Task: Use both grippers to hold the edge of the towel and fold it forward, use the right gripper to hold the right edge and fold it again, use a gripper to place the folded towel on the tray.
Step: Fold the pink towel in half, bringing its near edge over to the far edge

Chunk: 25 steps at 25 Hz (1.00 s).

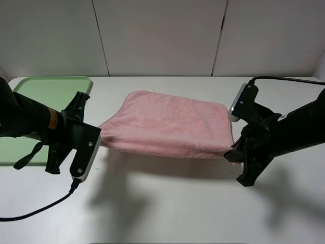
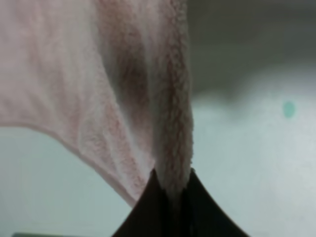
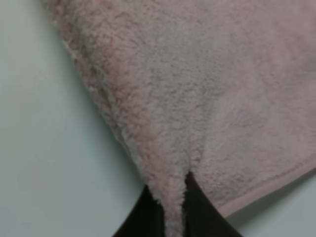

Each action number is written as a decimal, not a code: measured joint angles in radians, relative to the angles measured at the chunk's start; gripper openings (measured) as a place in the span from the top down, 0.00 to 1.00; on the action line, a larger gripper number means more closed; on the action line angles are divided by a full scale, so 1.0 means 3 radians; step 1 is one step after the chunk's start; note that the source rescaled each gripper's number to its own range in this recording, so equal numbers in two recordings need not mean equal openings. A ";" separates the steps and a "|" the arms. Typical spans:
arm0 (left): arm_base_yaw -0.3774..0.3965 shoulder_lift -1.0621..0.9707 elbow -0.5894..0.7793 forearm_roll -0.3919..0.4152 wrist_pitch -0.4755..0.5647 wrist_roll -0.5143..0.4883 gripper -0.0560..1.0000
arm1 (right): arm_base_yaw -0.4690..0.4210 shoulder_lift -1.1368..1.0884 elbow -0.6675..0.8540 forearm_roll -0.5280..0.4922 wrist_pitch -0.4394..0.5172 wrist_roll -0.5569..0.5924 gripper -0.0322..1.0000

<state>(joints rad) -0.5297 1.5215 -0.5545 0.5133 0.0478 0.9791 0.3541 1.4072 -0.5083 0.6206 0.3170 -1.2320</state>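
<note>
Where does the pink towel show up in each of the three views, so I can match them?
Exterior high: the towel sits mid-picture, its near corners held by the left gripper and the right gripper.
Left wrist: the towel fills roughly half the picture, a thick fold running into the clamped jaws.
Right wrist: the towel covers most of the picture, a corner clamped in the jaws.
Shared landmark: the white table beneath it.

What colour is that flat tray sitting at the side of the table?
The tray is plain light green; the high exterior view shows it best.
</note>
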 joint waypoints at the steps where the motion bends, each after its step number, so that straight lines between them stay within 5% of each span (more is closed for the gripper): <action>1: 0.0000 -0.0040 0.0000 0.0000 0.0000 -0.0012 0.95 | 0.0000 -0.0056 0.0000 -0.0048 0.0003 0.0053 0.97; 25: -0.0046 -0.0343 -0.0293 -0.0021 0.0442 -0.0157 0.95 | 0.0011 -0.0412 -0.0004 -0.0453 0.0143 0.0479 0.97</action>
<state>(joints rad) -0.5435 1.4185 -0.6425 0.5070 0.1803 0.9321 0.3573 1.2837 -0.5095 0.4848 0.3600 -1.0883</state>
